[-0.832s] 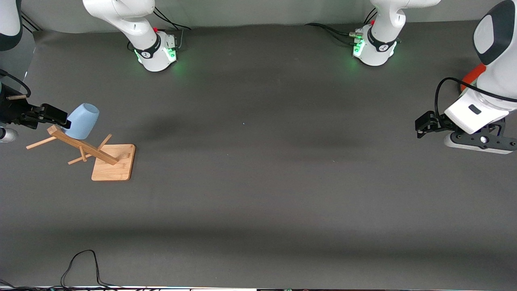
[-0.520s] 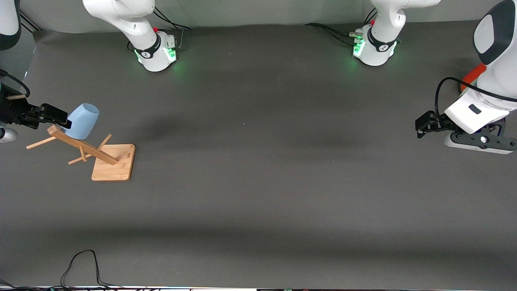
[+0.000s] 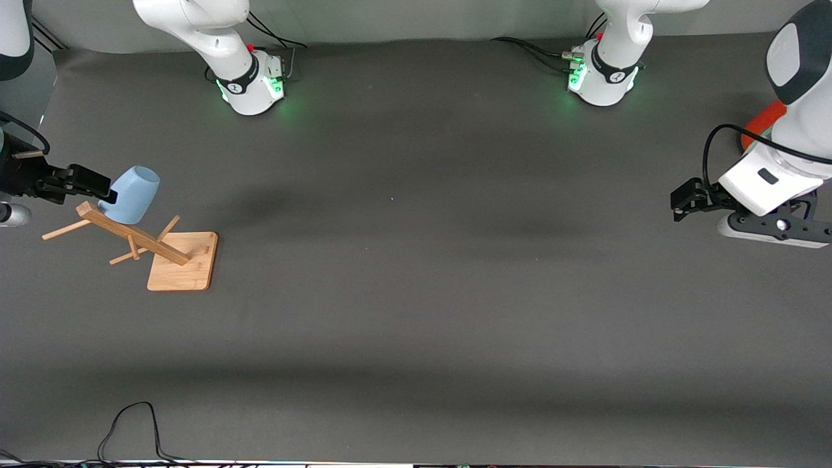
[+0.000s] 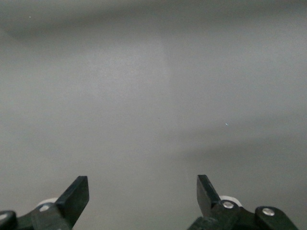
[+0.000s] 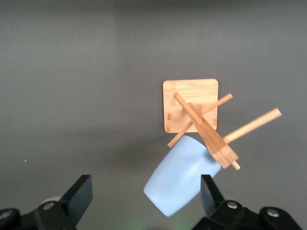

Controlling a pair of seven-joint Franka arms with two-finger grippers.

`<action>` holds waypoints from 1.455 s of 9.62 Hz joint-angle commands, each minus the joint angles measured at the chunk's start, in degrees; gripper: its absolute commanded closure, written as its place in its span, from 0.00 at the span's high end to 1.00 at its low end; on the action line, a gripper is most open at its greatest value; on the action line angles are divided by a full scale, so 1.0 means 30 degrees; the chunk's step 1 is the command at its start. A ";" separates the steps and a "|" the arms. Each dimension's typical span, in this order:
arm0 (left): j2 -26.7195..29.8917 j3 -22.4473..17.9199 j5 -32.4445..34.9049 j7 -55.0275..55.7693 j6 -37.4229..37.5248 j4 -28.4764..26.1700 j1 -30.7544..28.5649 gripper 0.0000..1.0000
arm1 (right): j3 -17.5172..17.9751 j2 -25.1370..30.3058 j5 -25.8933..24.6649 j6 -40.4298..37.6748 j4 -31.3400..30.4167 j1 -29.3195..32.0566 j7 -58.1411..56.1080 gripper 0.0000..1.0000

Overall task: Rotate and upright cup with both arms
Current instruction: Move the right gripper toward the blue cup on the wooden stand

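The light-blue cup (image 3: pixel 132 194) hangs mouth-down on the wooden rack (image 3: pixel 140 246), body slanting up toward my released right end effector (image 3: pixel 96 184) just beside it; my left end effector (image 3: pixel 680 203), also released, waits well apart.

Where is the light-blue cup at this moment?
In the front view, the cup hangs tilted on a peg of the wooden rack, toward the right arm's end of the table, beside the open right tool.

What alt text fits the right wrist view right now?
A light-blue cup hangs tilted on a peg of a wooden rack, bottom toward the camera. The right gripper hovers above it, fingers open and empty, over the grey table.
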State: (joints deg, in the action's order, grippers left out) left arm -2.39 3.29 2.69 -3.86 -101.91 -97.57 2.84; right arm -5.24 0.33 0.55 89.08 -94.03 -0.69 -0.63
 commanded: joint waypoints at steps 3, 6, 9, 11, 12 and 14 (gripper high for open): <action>-0.0199 -0.0042 0.0011 -0.0381 0.0426 0.0532 0.0021 1.00 | -0.2004 0.2410 0.0284 0.0366 -0.2961 -0.0179 -0.0144 1.00; -0.0198 -0.0042 0.0011 -0.0352 0.0426 0.0532 0.0021 1.00 | -0.2151 0.2206 0.0343 0.0364 -0.2963 -0.0179 0.5307 1.00; -0.0228 -0.0042 -0.0019 -0.0382 0.0426 0.0532 0.0021 1.00 | -0.2151 0.2351 0.0870 0.0598 -0.3340 -0.0267 1.1006 1.00; -0.0227 -0.0042 -0.0018 -0.0382 0.0426 0.0532 0.0021 1.00 | -0.2180 0.3254 0.0870 0.2403 -0.5293 -0.0238 1.1139 1.00; -0.0199 -0.0042 -0.0019 -0.0382 0.0426 0.0532 0.0021 1.00 | -0.2238 0.4044 0.0870 0.3634 -0.7046 -0.0237 1.1139 1.00; -0.0227 -0.0042 -0.0019 -0.0382 0.0426 0.0532 0.0021 1.00 | -0.2268 0.4345 0.0870 0.5367 -0.8845 -0.0208 1.1139 1.00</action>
State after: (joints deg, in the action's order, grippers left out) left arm -2.46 3.27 2.69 -4.05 -101.90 -97.50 2.83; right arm -11.73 10.06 2.42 101.58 -115.27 -0.95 31.33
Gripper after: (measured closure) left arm 0.000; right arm 0.000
